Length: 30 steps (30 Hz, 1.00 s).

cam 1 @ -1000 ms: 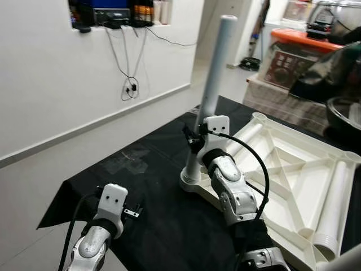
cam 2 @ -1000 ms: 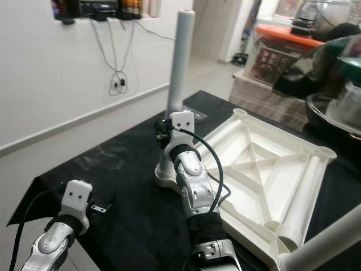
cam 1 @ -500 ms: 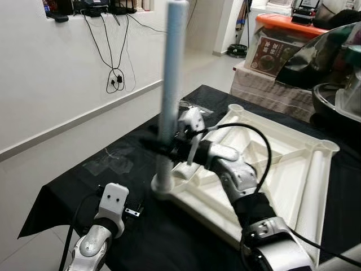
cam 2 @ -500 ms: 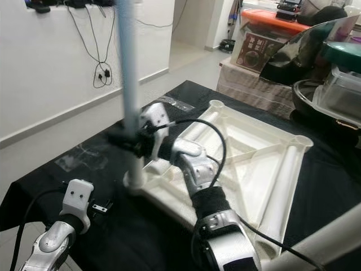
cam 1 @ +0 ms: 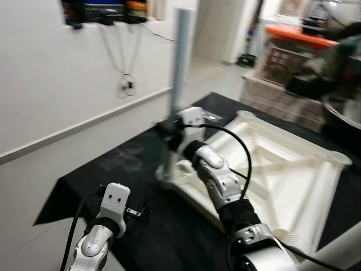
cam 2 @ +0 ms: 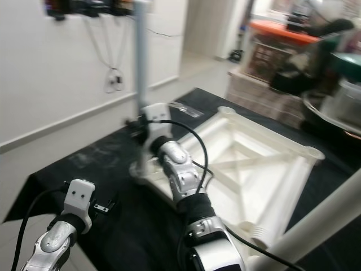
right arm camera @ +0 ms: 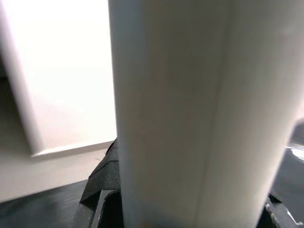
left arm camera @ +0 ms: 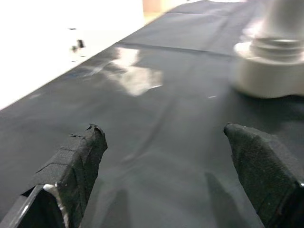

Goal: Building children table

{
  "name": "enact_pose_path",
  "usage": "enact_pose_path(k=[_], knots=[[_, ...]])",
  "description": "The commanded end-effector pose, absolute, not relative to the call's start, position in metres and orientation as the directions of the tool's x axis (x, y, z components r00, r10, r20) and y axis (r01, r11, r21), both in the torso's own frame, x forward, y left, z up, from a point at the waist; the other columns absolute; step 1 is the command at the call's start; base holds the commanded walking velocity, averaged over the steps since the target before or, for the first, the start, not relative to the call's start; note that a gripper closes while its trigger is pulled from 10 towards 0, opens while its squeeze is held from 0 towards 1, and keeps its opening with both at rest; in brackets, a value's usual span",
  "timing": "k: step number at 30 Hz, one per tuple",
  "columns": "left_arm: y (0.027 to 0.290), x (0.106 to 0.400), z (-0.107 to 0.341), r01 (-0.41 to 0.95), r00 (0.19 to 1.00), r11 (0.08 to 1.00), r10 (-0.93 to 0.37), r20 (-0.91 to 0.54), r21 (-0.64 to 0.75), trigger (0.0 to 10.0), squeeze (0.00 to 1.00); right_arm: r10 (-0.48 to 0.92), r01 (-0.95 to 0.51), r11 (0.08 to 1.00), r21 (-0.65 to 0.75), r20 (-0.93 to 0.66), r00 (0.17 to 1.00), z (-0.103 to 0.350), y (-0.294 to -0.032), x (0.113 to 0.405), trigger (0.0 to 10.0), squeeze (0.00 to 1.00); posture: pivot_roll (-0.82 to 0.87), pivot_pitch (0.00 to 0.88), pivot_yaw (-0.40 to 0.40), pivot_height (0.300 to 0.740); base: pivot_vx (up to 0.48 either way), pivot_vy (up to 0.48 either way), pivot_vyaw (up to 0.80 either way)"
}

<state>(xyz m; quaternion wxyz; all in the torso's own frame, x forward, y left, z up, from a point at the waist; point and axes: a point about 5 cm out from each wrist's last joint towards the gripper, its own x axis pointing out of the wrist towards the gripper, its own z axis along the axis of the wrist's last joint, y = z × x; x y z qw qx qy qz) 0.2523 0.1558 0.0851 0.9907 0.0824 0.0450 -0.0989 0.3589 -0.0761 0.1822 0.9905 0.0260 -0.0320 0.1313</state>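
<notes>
Table leg (cam 1: 181, 62): white tube, standing upright in the near-left corner socket of the upturned tabletop (cam 1: 293, 169), which lay underside up on the black cloth (cam 1: 141, 164). Half a second before, the leg leaned slightly and the wrist lay rolled over beside it; now the leg leaned about as much, with the wrist brought round to its right, near side. Judged: a turn of the leg into its socket, seating under way, not confirmed as finished.

Right gripper (cam 1: 169, 129): clamped round the leg well above the socket; the right wrist view had the tube pressed between its black fingers (right arm camera: 102, 190).

Left gripper (left arm camera: 175, 166): fingers spread, holding nothing, hovering low over the cloth near the socket base (left arm camera: 268, 71), to its left and nearer.

Loose leg (cam 1: 310, 192): lying inside the tabletop frame on the right, not yet fitted.

Surroundings: white wall with hanging cables (cam 1: 125, 84) on the left; orange-lidded box (cam 1: 304, 34) and dark clutter far right. Nothing stood between the grippers and the leg.
</notes>
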Motion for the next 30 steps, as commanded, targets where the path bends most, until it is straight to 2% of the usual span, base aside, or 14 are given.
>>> enact_pose_path(k=[1,2,3,6,7,10,11,15,19,23,24,26,29,30], knots=[[0.153,0.251,0.082,0.215,0.973,0.964,-0.199,-0.114,0.154,10.0,0.00,0.113,-0.111,0.993,0.038,-0.052,0.992,0.150,-0.102,0.346,5.9,0.00,0.09,0.000,-0.106,0.740,0.000,0.000,0.00],[0.153,0.251,0.082,0.215,0.973,0.964,-0.199,-0.114,0.154,10.0,0.00,0.113,-0.111,0.993,0.038,-0.052,0.992,0.150,-0.102,0.346,5.9,0.00,0.09,0.000,-0.106,0.740,0.000,0.000,0.00],[0.154,0.251,0.082,0.214,0.973,0.965,-0.198,-0.115,0.153,10.0,0.00,0.195,-0.194,0.980,0.043,-0.001,0.981,0.159,-0.094,0.338,10.0,0.00,0.09,0.000,-0.106,0.740,0.000,0.000,0.00],[0.155,0.251,0.082,0.213,0.974,0.965,-0.197,-0.116,0.154,10.0,0.00,0.270,-0.271,0.962,0.032,0.035,0.962,0.165,-0.087,0.335,10.0,0.00,0.09,0.000,-0.106,0.740,0.000,0.000,0.00],[0.155,0.251,0.082,0.212,0.974,0.965,-0.196,-0.116,0.154,10.0,0.00,0.342,-0.345,0.937,0.059,0.061,0.938,0.170,-0.084,0.335,10.0,1.00,0.09,0.000,-0.108,0.740,0.000,0.000,0.00],[0.154,0.252,0.082,0.212,0.974,0.965,-0.195,-0.114,0.152,10.0,0.00,0.546,-0.559,0.823,0.106,0.125,0.828,0.184,-0.073,0.338,10.0,1.00,0.09,0.000,-0.109,0.740,0.000,0.000,0.00],[0.154,0.253,0.082,0.213,0.974,0.965,-0.198,-0.112,0.151,10.0,0.00,0.662,-0.681,0.729,0.075,0.179,0.728,0.197,-0.067,0.338,10.0,0.00,0.09,0.000,-0.108,0.740,0.000,0.000,0.00],[0.153,0.254,0.083,0.215,0.974,0.965,-0.199,-0.110,0.152,10.0,0.00,0.832,-0.851,0.524,-0.013,0.222,0.509,0.215,-0.061,0.341,10.0,0.00,0.09,0.000,-0.107,0.740,0.000,0.000,0.00],[0.155,0.253,0.084,0.202,0.977,0.967,-0.187,-0.104,0.158,10.0,0.00,0.897,-0.901,0.428,-0.075,0.154,0.414,0.212,-0.050,0.346,10.0,0.00,0.12,0.000,-0.119,0.740,0.000,0.000,0.00],[0.161,0.253,0.086,0.179,0.981,0.970,-0.165,-0.098,0.161,10.0,0.00,0.860,-0.863,0.502,-0.058,0.133,0.492,0.211,-0.033,0.358,10.0,0.00,0.13,0.000,-0.125,0.740,0.000,0.000,0.00],[0.162,0.252,0.085,0.176,0.982,0.971,-0.162,-0.099,0.162,10.0,0.00,0.782,-0.786,0.618,-0.015,0.116,0.613,0.208,-0.033,0.368,0.5,0.00,0.12,0.000,-0.124,0.740,0.000,0.000,0.00],[0.163,0.252,0.085,0.175,0.982,0.971,-0.160,-0.101,0.164,10.0,0.00,0.720,-0.725,0.689,0.012,0.098,0.687,0.206,-0.034,0.374,0.5,0.00,0.12,0.000,-0.121,0.740,0.000,0.000,0.00],[0.160,0.252,0.084,0.179,0.981,0.970,-0.164,-0.101,0.162,10.0,0.00,0.296,-0.280,0.946,0.162,-0.083,0.952,0.183,-0.069,0.395,0.0,0.00,0.11,0.000,-0.114,0.740,0.000,0.000,0.00],[0.160,0.252,0.084,0.179,0.981,0.970,-0.164,-0.101,0.162,10.0,0.00,0.296,-0.280,0.946,0.162,-0.083,0.952,0.183,-0.069,0.395,0.0,0.00,0.11,0.000,-0.114,0.740,0.000,0.000,0.00]])
